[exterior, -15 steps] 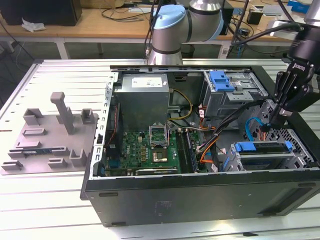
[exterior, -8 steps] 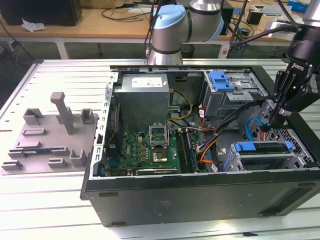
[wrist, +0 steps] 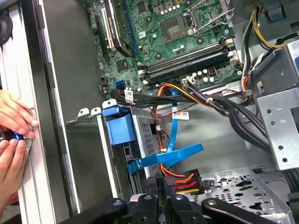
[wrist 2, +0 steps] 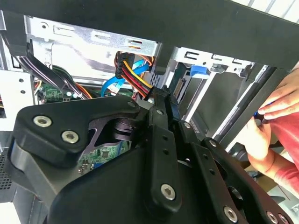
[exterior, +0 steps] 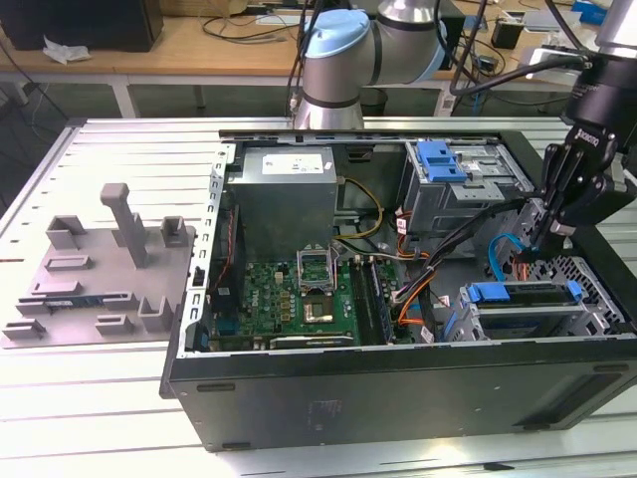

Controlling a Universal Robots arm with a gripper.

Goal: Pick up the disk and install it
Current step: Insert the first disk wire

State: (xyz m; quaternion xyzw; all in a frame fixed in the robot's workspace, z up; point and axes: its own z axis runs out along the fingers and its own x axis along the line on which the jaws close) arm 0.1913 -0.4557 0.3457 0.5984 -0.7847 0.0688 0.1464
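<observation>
The disk point(exterior: 520, 304) sits in the drive cage at the near corner of the open computer case point(exterior: 398, 398), on the exterior view's right. It lies flat with its long axis running left to right across that view. Honestly, only its blue frame and a strip of silver show. The rest is tucked into the cage, so which end faces where is hard to call.

The gripper point(exterior: 537, 239) hangs just above and behind it, beside a blue flat cable point(wrist: 173, 158) and a red, orange and yellow wire bundle point(wrist: 184, 179). Its fingers point(wrist 2: 161, 105) look clenched together, and it isn't grasping the disk. Whether the tips pinch a plug can't be made out.

A person's hands point(wrist: 13, 130) hold a small dark device beyond the case edge, cut off by the frame. The grey fixture point(exterior: 100, 269) stands well apart on the exterior view's left.
</observation>
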